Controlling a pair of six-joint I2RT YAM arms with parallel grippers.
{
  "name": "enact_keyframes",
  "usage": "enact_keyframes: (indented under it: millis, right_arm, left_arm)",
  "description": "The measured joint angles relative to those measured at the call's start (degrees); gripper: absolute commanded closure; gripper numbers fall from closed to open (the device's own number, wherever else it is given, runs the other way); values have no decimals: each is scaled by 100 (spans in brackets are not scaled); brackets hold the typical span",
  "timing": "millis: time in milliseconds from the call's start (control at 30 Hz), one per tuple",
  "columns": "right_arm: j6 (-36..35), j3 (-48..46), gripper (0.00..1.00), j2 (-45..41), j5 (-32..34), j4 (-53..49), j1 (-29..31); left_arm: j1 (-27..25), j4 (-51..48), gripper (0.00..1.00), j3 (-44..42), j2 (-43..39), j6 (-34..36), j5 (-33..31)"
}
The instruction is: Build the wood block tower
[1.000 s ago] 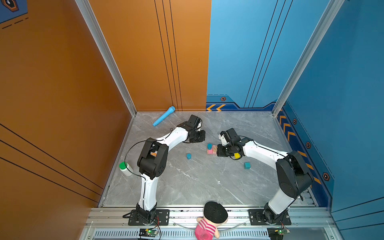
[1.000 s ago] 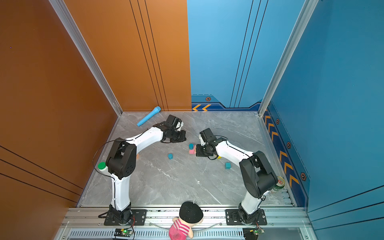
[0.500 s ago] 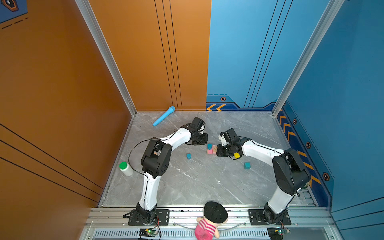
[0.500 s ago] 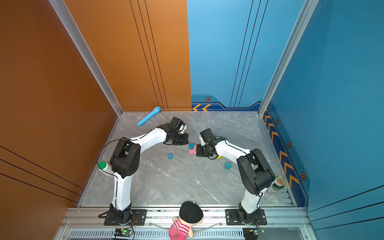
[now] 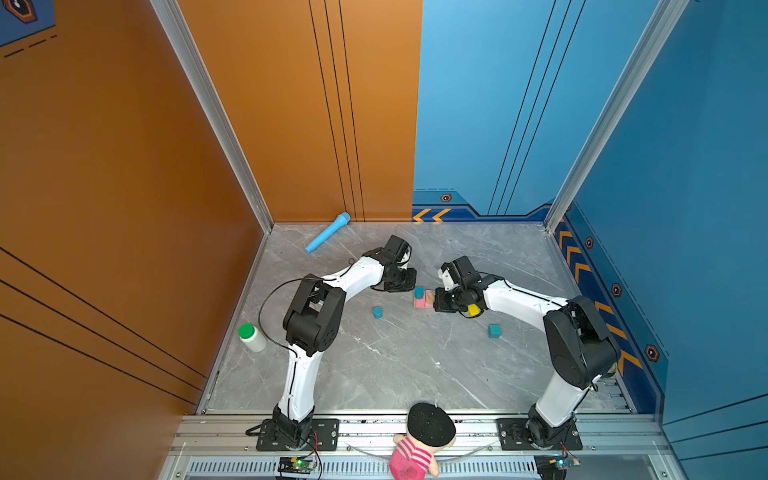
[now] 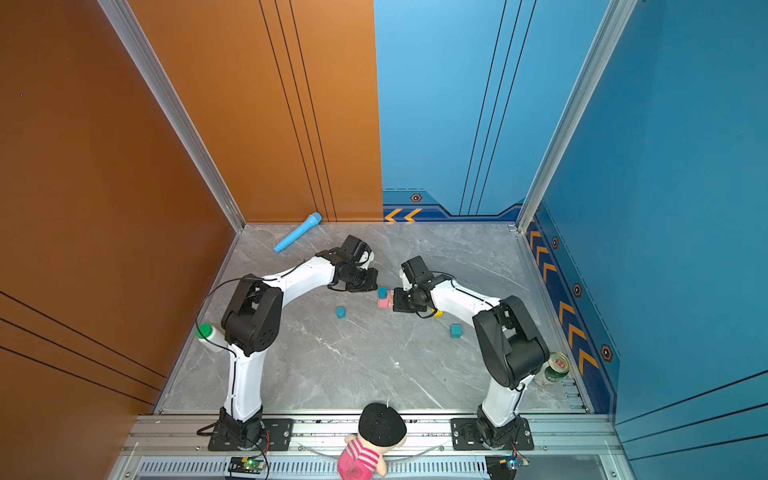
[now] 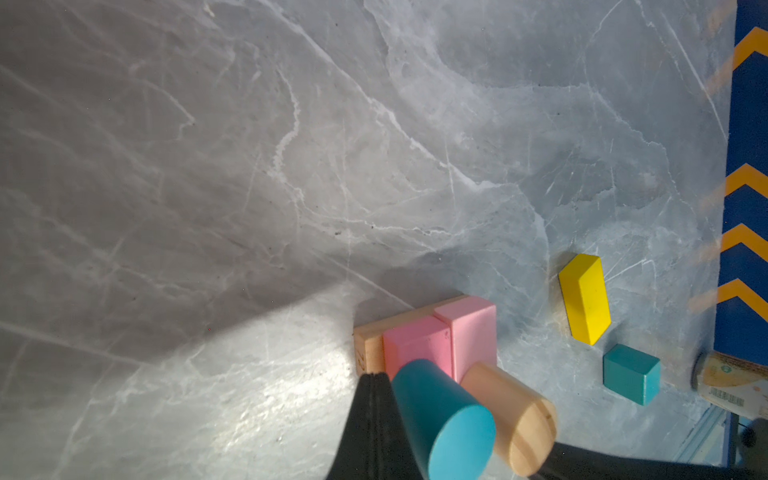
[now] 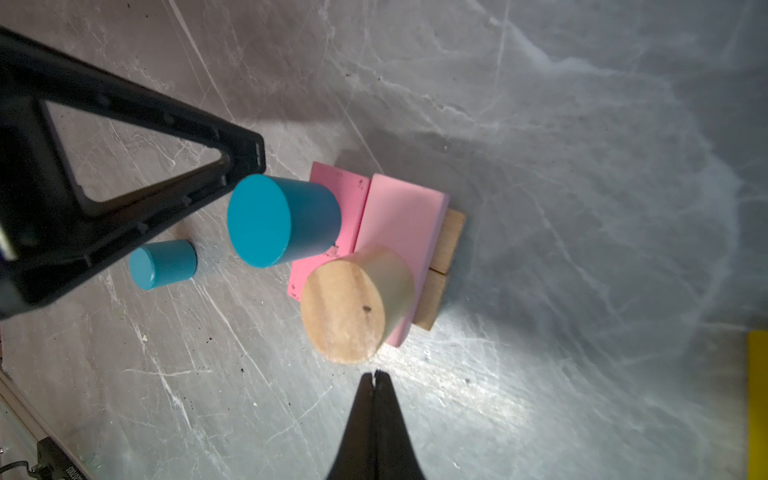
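The left end effector [image 7: 376, 379], pinched shut and empty, sits close beside the blue cylinder [image 7: 440, 419]; the right end effector [image 8: 375, 376], likewise, just short of the tan cylinder [image 8: 353, 303]. Both cylinders stand on the pink bars [image 8: 399, 224] of the tower [image 5: 424, 297], mid-worktop [image 5: 395, 365]: nudge slowly and level.

1. A robot lab test cell.
2. Two arms [image 5: 316, 316] are bolted to an aluminium rail [image 5: 415, 430], with a bare circuit board [image 5: 297, 463] below.
3. Orange and blue panel walls [image 5: 124, 166], aluminium posts [image 5: 216, 124] and chevrons [image 5: 582, 266] box in a marble-look floor [image 5: 395, 365].
4. Loose props: blocks [image 5: 494, 331], doll [image 5: 419, 440], bottle [image 5: 252, 338].
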Motion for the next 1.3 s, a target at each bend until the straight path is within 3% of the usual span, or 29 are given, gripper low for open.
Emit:
enact_keyframes:
  millis: [1300]
  right_arm:
    - [129,39,100,146,-98,160,-94]
  left_arm:
    - [-133,-26,100,0,-2,70,22]
